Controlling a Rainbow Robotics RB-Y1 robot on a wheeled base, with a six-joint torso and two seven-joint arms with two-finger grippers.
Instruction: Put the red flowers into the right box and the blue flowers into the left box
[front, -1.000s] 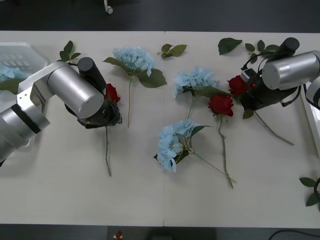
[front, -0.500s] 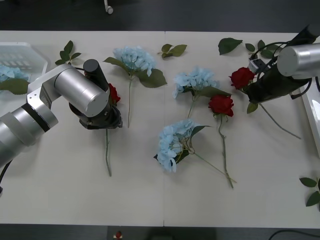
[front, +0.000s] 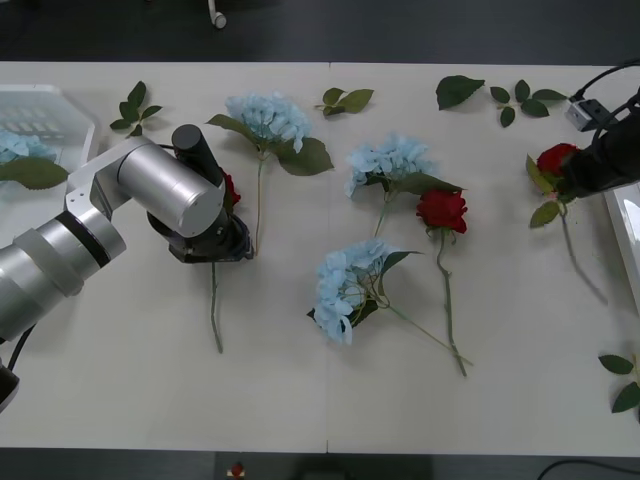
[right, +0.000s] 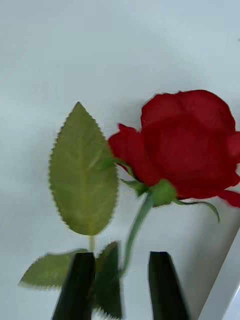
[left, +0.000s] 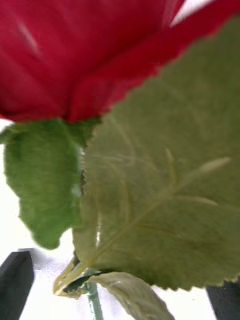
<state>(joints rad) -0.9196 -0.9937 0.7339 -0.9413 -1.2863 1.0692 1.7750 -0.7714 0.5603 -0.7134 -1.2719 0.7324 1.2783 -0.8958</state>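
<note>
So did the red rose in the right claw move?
Yes. The rose in the right claw has gone rightward, away from the lying red rose and toward the right box.

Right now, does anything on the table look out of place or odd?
Loose leaf sprigs lie scattered along the table's far side, detached from any stem. Otherwise nothing stands out: the right gripper is opening around a red rose near the right box, and the left gripper has its jaws open around another rose.

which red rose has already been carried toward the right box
The rose at the right gripper, beside the right box; the other two lie mid-table and under the left gripper.
</note>
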